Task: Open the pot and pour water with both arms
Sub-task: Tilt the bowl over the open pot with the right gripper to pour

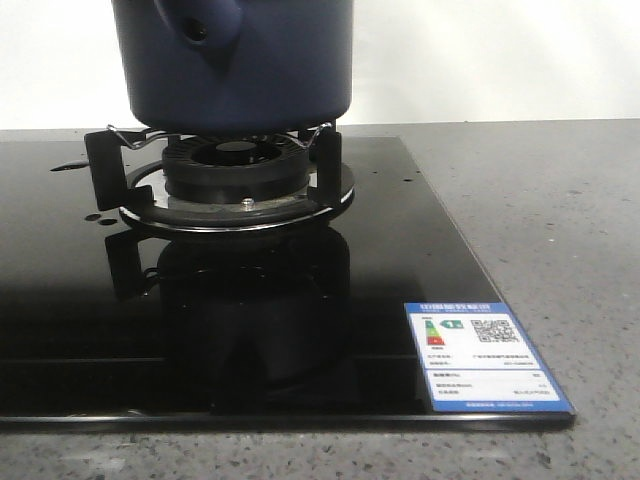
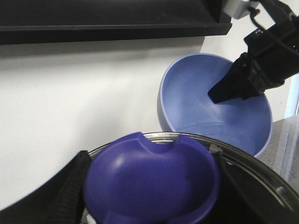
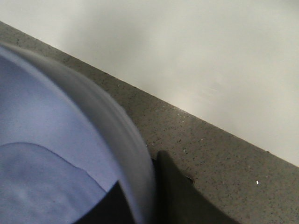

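The dark navy pot (image 1: 240, 60) stands on the gas burner (image 1: 237, 165), its stubby handle with a round hole (image 1: 200, 30) facing the camera; its top is cut off by the front view's edge. My left gripper (image 2: 149, 186) is shut on the purple-blue knob (image 2: 149, 179) of a metal-rimmed glass lid (image 2: 261, 170). I cannot tell whether the lid rests on the pot. My right gripper (image 3: 142, 200) is shut on the rim of a periwinkle bowl (image 3: 51, 135), which holds some water (image 3: 37, 186). The bowl (image 2: 205, 102) and right gripper (image 2: 233, 88) also show in the left wrist view, tilted beside the lid.
The burner sits in a black glass cooktop (image 1: 380, 250) with a blue energy label (image 1: 480, 355) at its front right corner. Grey speckled countertop (image 1: 560, 220) surrounds it. A white wall (image 2: 84, 93) stands behind, with a dark shelf (image 2: 112, 18) above it.
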Available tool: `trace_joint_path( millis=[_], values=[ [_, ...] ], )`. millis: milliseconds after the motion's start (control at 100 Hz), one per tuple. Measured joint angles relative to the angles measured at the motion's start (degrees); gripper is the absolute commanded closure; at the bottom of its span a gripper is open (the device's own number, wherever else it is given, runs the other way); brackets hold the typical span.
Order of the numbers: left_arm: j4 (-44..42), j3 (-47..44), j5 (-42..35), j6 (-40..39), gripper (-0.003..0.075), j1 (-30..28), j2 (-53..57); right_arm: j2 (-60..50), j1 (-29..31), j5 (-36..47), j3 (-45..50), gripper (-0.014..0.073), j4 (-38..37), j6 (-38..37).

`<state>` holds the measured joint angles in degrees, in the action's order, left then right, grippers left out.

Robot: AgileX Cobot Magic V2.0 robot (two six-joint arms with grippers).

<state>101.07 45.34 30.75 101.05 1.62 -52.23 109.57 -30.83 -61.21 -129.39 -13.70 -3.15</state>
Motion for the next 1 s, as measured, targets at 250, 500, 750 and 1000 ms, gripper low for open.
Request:
trace_joint_path(
  millis=[250, 500, 750, 1000],
  values=[
    [0.0, 0.0, 0.0, 0.0, 0.0458, 0.0, 0.0, 2.9, -3.1, 0.2, 0.0, 0.065, -7.3, -0.6],
    [0.0, 0.0, -0.2, 0.0, 0.0458, 2.0, 0.0, 3.4, -5.9, 1.5, 0.0, 0.0633, -16.2, -1.0],
    [0.0, 0.0, -1.5, 0.0, 0.0458, 3.4, 0.0, 3.4, -8.0, 2.1, 0.0, 0.0634, -25.8, -1.4],
    [0.1, 0.0, -3.4, 0.0, 0.0458, 5.7, 0.0, 3.4, -9.8, 3.9, 0.0, 0.0634, -35.5, -3.5]
  ],
)
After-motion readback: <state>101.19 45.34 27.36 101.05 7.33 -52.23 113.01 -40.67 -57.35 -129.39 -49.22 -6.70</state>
